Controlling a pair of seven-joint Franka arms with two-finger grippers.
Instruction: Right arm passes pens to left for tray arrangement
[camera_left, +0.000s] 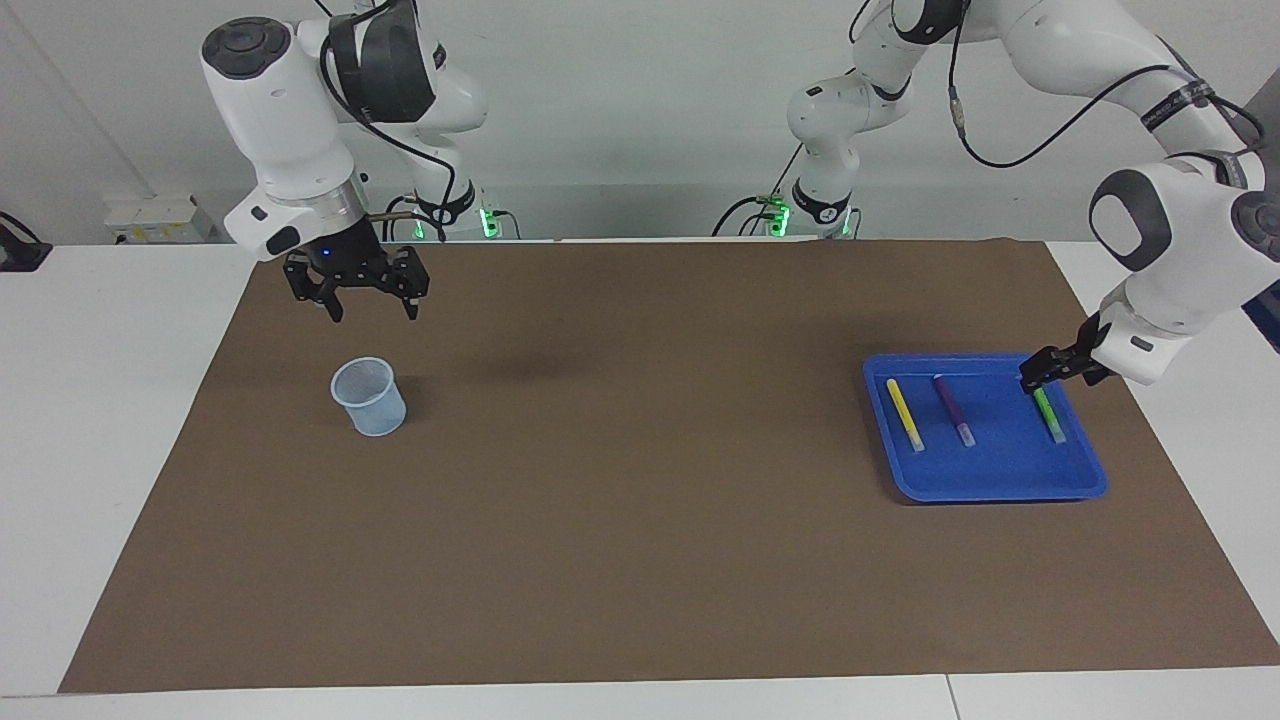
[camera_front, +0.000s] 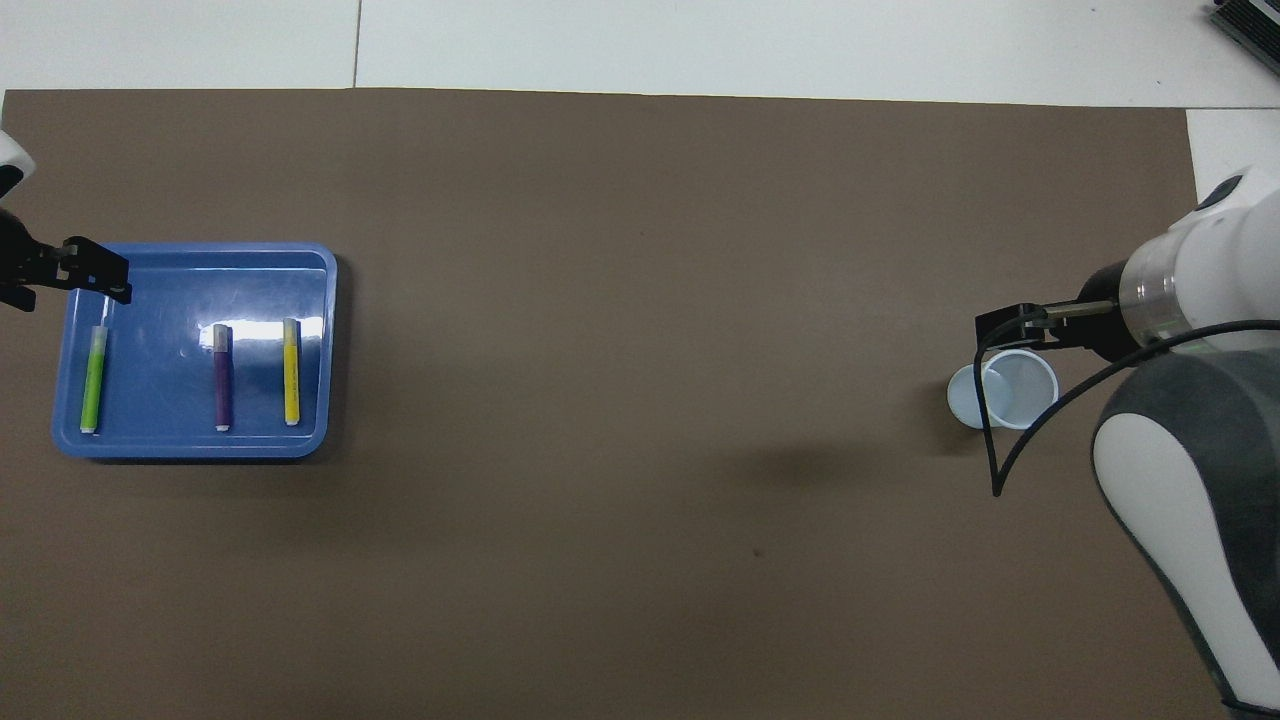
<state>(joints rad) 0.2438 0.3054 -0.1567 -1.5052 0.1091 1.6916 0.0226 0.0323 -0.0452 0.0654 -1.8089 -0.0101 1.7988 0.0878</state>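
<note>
The blue tray (camera_left: 985, 478) (camera_front: 190, 440) sits on the brown mat at the left arm's end of the table. Three pens lie side by side in it: yellow (camera_left: 905, 414) (camera_front: 291, 372), purple (camera_left: 953, 408) (camera_front: 222, 378) and green (camera_left: 1050, 415) (camera_front: 93, 378). My left gripper (camera_left: 1035, 378) (camera_front: 105, 283) hangs low over the green pen at the tray's outer side. The pen lies flat in the tray. My right gripper (camera_left: 370, 300) (camera_front: 1005, 328) is open and empty, raised over the translucent cup.
A small pale-blue translucent cup (camera_left: 370, 398) (camera_front: 1020, 392) stands upright at the right arm's end of the brown mat (camera_left: 640, 500). White table shows around the mat.
</note>
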